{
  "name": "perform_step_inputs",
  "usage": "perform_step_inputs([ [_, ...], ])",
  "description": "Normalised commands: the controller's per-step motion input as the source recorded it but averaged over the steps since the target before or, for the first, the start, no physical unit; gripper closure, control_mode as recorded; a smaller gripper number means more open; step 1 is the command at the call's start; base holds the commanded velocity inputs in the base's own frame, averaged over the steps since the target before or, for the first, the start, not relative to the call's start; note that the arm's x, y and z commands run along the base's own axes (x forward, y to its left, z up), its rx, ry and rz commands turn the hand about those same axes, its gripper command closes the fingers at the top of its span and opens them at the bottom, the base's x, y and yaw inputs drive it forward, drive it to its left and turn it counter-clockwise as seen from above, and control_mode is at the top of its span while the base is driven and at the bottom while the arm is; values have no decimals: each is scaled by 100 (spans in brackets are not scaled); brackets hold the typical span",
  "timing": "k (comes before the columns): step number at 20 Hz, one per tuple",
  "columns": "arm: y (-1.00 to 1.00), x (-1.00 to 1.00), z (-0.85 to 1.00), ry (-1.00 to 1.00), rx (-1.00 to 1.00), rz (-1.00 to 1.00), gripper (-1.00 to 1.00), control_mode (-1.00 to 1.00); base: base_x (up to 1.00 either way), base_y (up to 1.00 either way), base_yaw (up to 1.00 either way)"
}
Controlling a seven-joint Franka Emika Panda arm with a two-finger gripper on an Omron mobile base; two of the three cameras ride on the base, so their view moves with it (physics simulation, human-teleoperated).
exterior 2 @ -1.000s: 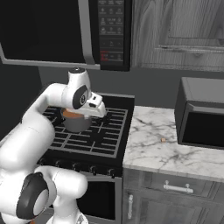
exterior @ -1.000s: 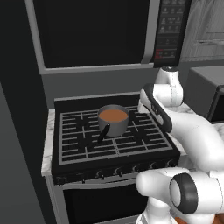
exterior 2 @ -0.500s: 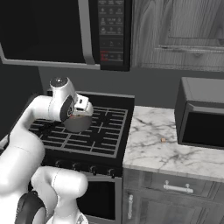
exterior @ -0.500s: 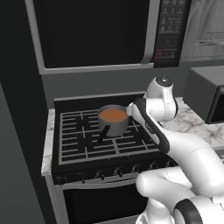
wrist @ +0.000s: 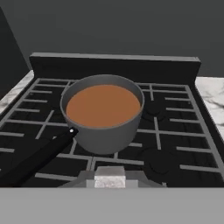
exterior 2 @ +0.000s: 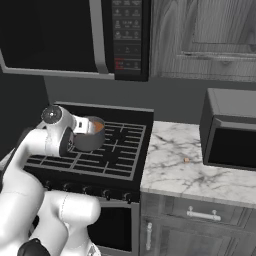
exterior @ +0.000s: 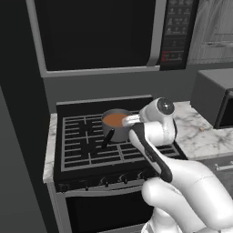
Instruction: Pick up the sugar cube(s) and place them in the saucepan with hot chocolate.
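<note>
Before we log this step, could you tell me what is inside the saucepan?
The saucepan holds hot chocolate, a smooth orange-brown surface. Nothing floats on it; the liquid hides anything beneath.

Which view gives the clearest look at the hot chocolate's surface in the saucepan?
The hand view: it looks down into the saucepan, so the hot chocolate shows as a full round disc. The left base view shows a small patch partly behind the arm; the right base view shows a sliver.
</note>
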Motion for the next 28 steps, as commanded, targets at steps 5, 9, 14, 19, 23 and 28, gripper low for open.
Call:
perform_step_inputs([
  [5,9,0,6,3,0,0,100,-100,0,0,0],
  [9,0,3,1,12,0,0,100,-100,0,0,0],
  [14,0,9,16,16,0,0,100,-100,0,0,0],
  [19,10,20,6,22,0,0,100,-100,0,0,0],
  [23,22,3,0,5,0,0,100,-100,0,0,0],
  [28,22,13,0,0,0,0,100,-100,0,0,0],
])
